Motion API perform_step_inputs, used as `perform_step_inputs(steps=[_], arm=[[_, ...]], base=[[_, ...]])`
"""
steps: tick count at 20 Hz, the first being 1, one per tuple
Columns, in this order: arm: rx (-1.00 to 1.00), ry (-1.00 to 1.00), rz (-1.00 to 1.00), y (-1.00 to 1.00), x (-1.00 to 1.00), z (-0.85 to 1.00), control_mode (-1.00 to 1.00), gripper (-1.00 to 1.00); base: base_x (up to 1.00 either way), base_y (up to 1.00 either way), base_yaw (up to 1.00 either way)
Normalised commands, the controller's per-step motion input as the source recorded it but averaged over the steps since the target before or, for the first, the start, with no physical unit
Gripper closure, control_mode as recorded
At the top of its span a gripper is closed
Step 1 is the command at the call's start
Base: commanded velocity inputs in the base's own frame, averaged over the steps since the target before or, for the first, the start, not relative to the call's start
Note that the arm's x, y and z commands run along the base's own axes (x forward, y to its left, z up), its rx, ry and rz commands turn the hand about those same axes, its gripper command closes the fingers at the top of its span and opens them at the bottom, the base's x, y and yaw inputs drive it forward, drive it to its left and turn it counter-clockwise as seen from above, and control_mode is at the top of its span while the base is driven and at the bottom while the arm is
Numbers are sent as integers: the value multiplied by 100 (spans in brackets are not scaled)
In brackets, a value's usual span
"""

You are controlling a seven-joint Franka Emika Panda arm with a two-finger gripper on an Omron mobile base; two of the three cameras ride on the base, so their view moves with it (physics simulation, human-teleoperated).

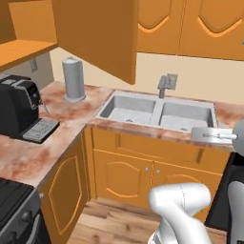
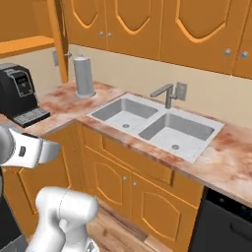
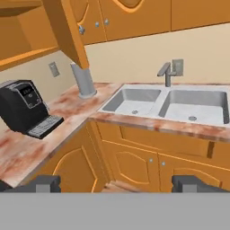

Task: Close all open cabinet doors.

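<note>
No writing I can read anywhere. One wall-cabinet door (image 1: 97, 35) swings out over the worktop (image 1: 28, 147), above the grey canister (image 1: 73, 79) beside the bare double sink (image 1: 157, 113). The fingers (image 3: 117, 183) stand wide apart, gripping nothing

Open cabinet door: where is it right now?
The open cabinet door hangs swung out at upper left in the left base view, above the grey canister and left of the sink.
</note>
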Motion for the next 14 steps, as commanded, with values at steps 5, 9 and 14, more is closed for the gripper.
perform_step_inputs(steps=[5, 9, 14], arm=[[0, 0, 0, 0, 0, 0, 100, -100], [0, 0, 0, 0, 0, 0, 100, -100], [0, 0, 0, 0, 0, 0, 100, -100]], base=[[1, -7, 43], [0, -70, 32], [12, -47, 34]])
